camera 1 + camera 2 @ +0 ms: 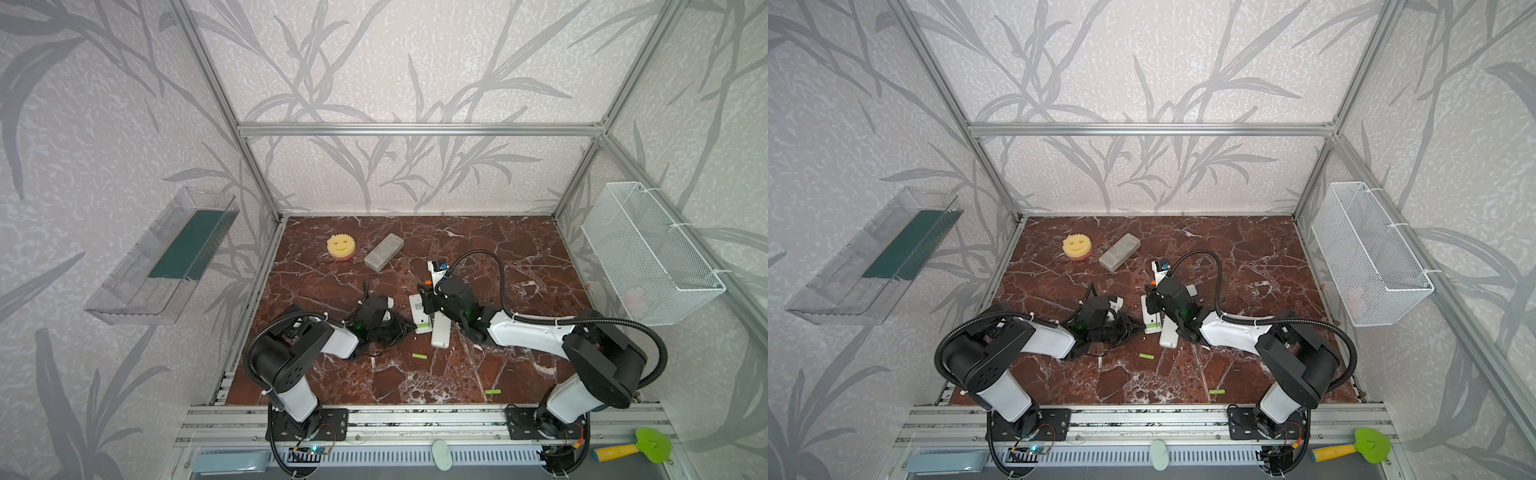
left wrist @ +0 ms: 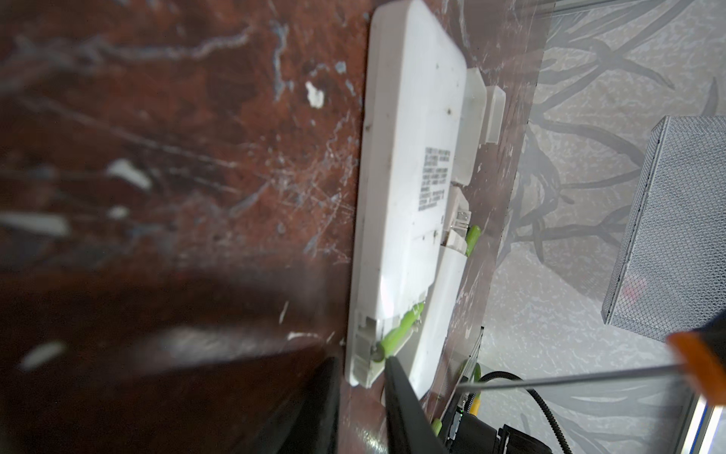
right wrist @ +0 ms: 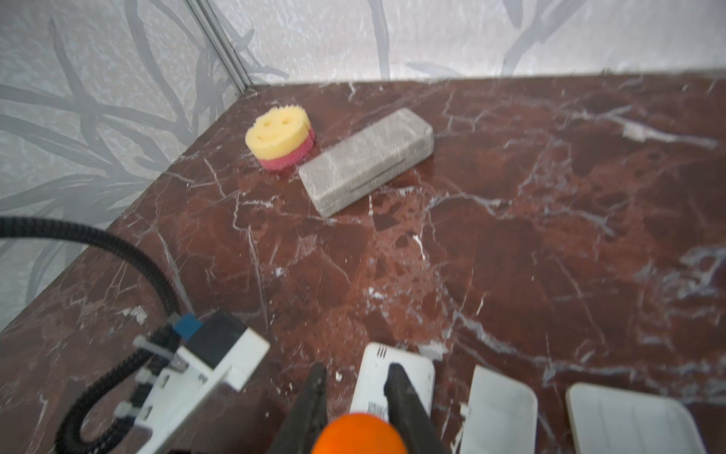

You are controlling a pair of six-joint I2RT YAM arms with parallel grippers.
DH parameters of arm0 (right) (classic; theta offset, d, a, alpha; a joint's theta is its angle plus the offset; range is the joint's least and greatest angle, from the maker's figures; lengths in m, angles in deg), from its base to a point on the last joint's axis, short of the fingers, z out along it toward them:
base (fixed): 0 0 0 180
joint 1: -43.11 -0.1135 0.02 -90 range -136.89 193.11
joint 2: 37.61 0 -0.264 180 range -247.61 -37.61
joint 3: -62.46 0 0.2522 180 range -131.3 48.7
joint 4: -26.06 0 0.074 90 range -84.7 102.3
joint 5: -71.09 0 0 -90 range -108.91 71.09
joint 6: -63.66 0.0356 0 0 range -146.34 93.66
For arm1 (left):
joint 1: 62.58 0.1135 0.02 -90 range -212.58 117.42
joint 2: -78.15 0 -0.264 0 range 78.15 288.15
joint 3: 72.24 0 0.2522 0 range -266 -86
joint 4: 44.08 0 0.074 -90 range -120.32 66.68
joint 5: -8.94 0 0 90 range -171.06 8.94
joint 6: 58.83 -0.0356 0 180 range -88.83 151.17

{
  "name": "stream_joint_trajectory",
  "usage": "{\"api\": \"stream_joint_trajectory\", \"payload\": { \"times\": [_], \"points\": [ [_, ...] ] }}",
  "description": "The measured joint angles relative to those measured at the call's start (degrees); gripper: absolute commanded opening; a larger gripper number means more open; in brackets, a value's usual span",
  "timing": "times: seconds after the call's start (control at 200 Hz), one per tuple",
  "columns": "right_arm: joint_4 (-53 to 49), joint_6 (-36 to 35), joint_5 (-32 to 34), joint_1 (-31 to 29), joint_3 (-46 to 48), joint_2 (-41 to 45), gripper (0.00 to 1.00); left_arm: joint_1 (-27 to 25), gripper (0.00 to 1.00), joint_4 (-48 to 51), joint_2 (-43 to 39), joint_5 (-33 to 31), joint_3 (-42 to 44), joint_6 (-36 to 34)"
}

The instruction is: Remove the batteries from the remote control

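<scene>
Two white remotes side by side in the middle of the desk (image 1: pixel 519 353), backs up, long sides running from the front edge toward the back edge: the remote (image 2: pixel 408 157) and, to its right, the second remote (image 1: pixel 440 340).

Two batteries already out on the front part of the desk: one (image 1: pixel 419 356) just in front of the remotes, one (image 1: pixel 493 392) close to the front edge. One green battery (image 2: pixel 397 329) in the open slot of the remote, at the end facing the front edge. Lies across the remote, one end pointing right at the left jaws. Another green one (image 2: pixel 472 239) behind it, on the desk just past the second remote by the look of it.

Left jaws a little apart, low at that end of the remote, one finger (image 2: pixel 396 377) touching the battery's end, the other outside the remote's side. Cannot tell if pinching anything.

Right jaws closed on the orange handle of a screwdriver (image 3: pixel 359 432), up over the remote's far end.

Left arm nearer. Next, most likely: grab the battery by its end and pull it out along its length. Small and round, so easy to drop.
</scene>
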Motion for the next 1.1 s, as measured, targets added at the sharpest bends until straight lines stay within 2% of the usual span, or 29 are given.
{"api": "stream_joint_trajectory", "payload": {
  "times": [0.23, 0.51, 0.745, 1.1],
  "points": [
    [-3.1, -6.7, 3.0, 1.5, -10.2, -7.3, 0.00, 0.0, 0.30, 14.3, -7.2, -2.5, -1.5, -5.4],
    [-8.6, -11.1, 5.8, 3.6, -15.0, -14.6, 0.00, 0.0, 0.32, 29.2, -17.4, -7.6, -4.0, -12.9],
    [-8.6, -11.9, 5.5, 4.0, -18.9, -18.5, 0.00, 0.8, 0.32, 33.9, -19.9, -10.1, -4.0, -15.2],
    [-8.6, -11.0, -1.0, 3.9, -22.5, -23.4, 0.00, 1.7, 0.32, 36.1, -23.9, -11.8, -2.7, -15.9]
  ]
}}
